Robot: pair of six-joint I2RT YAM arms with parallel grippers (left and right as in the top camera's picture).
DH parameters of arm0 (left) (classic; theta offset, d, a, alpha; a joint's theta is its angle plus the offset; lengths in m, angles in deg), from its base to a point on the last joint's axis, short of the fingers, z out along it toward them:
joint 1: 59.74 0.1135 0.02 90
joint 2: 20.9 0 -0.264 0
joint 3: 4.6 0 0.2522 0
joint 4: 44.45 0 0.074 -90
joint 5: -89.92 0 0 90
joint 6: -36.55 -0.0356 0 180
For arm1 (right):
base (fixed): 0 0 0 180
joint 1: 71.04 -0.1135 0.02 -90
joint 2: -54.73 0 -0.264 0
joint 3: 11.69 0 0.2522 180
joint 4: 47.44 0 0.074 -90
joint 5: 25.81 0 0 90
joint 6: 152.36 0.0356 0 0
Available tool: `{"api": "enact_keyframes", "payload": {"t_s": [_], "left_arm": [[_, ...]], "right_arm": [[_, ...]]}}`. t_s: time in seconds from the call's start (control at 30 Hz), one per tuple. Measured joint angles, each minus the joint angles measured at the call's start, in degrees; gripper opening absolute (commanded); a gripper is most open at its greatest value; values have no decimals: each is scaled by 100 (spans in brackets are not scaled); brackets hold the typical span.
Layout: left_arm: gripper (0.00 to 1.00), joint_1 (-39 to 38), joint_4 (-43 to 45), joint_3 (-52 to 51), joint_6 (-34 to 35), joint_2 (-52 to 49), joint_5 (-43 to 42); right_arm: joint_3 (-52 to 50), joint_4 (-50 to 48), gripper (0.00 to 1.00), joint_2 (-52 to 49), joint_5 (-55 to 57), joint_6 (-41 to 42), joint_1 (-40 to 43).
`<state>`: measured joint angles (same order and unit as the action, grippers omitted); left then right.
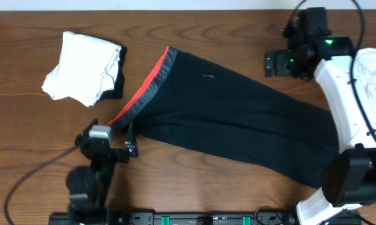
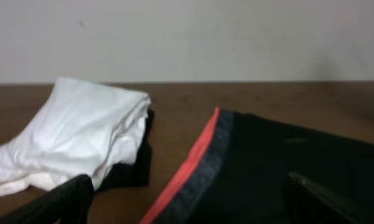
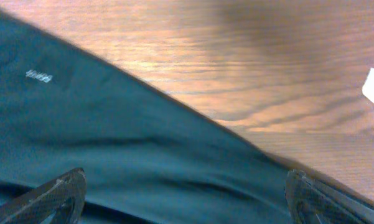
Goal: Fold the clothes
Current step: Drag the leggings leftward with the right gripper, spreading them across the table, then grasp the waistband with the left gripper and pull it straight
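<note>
Long black pants (image 1: 231,119) lie flat and slantwise across the table, the grey, red-edged waistband (image 1: 147,84) at the left and the legs running to the lower right. A small white logo (image 1: 206,77) shows near the waist. My left gripper (image 1: 130,140) is open at the waistband's near end; in the left wrist view its fingers (image 2: 68,199) straddle the waistband (image 2: 199,168), holding nothing. My right gripper (image 1: 270,64) is open just off the pants' far edge. In the right wrist view the pants (image 3: 112,137) lie below the open right gripper (image 3: 187,205), which holds nothing.
A folded white garment (image 1: 81,69) rests on a dark one (image 1: 117,84) at the far left, also seen in the left wrist view as the white garment (image 2: 74,137). Another white cloth (image 1: 372,78) lies at the right edge beneath the right arm. Bare wooden table (image 1: 225,31) surrounds them.
</note>
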<state>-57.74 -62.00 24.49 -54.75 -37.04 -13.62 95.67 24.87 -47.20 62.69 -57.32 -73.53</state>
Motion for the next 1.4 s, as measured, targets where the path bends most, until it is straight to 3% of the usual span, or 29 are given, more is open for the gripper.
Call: {"api": "enact_keyframes", "payload": {"t_s": [0.13,0.37,0.5,0.67,0.97,1.37,1.4], "left_arm": [[98,-186,-984,2072,0,-1853,-114],[98,-1014,-3648,6089,-654,-5539,-164],[98,-1266,-3904,7453,-901,-7156,-184],[98,-1276,-3161,7676,-990,-8308,-199],[98,-1276,-2328,7676,-1102,-9503,-219],[100,-1279,-1947,7676,-1104,-10854,-219],[96,-1279,-1941,7676,-1104,-10911,-219]], "right_arm": [[-4,131,99,0,9,7,293],[-7,503,99,0,2,87,525],[-13,686,99,0,-2,146,643],[-13,706,99,0,0,179,680],[-13,706,99,0,0,197,680],[-13,706,99,0,0,197,680],[-13,706,99,0,0,197,680]]}}
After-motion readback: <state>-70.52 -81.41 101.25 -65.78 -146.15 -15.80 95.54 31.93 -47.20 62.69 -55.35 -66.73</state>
